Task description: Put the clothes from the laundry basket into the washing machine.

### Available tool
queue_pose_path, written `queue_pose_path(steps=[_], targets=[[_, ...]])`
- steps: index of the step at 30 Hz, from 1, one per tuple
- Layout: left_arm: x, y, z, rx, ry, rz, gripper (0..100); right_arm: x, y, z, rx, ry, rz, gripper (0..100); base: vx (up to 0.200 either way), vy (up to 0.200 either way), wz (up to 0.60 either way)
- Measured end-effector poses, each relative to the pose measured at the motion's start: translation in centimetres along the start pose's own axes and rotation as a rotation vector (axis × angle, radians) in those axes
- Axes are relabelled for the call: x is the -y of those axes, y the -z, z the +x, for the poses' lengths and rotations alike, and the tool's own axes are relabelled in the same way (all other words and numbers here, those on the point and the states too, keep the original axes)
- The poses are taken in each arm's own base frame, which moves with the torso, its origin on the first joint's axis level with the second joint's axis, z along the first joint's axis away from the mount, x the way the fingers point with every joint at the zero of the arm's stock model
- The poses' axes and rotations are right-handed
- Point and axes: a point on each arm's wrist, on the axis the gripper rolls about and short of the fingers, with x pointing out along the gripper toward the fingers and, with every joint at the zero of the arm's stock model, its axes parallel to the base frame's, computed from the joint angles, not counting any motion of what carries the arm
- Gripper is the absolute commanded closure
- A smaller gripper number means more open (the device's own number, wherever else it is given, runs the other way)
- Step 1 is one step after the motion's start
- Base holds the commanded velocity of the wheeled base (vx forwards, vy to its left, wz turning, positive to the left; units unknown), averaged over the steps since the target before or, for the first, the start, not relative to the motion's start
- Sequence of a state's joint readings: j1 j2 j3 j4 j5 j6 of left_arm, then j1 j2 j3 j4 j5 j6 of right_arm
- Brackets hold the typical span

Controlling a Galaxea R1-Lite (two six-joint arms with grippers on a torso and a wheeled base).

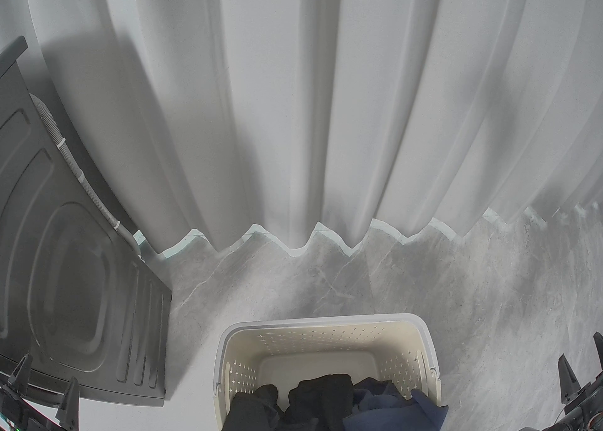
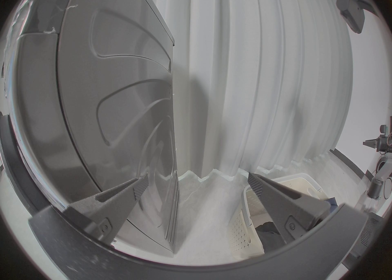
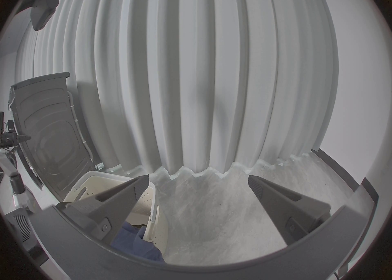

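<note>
Presently my left jaws and right jaws hang released; clothes (image 1: 326, 398) lie in the laundry basket (image 1: 326, 325) beside the washing machine (image 1: 69, 275).

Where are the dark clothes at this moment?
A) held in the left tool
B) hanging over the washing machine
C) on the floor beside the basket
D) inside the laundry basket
D: the dark clothes lie heaped inside the laundry basket, below its rim.
</note>
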State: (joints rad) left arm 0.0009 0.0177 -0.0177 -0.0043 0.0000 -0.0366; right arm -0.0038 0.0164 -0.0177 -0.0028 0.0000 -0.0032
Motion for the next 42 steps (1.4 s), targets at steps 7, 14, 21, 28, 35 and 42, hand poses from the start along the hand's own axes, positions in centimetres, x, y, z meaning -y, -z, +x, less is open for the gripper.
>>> queue_pose_path(steps=[7,14,21,28,35,42], targets=[[0.00,0.00,0.00,0.000,0.000,0.000,0,0.00,0.00,0.00,0.000,0.001,0.000,0,0.000,0.000,0.00],[0.00,0.00,0.00,0.000,0.000,0.000,0,0.00,0.00,0.00,0.000,0.001,0.000,0,0.000,0.000,0.00],[0.00,0.00,0.00,0.000,0.000,0.000,0,0.00,0.00,0.00,0.000,0.001,0.000,0,0.000,0.000,0.00],[0.00,0.00,0.00,0.000,0.000,-0.001,0,0.00,0.00,0.00,0.000,0.001,0.001,0,0.000,0.000,0.00],[0.00,0.00,0.00,0.000,-0.001,-0.001,0,0.00,0.00,0.00,0.000,0.001,0.000,0,-0.171,0.000,0.00],[0.00,0.00,0.00,0.000,0.000,-0.001,0,0.00,0.00,0.00,0.000,0.000,0.000,0,-0.200,0.000,0.00]])
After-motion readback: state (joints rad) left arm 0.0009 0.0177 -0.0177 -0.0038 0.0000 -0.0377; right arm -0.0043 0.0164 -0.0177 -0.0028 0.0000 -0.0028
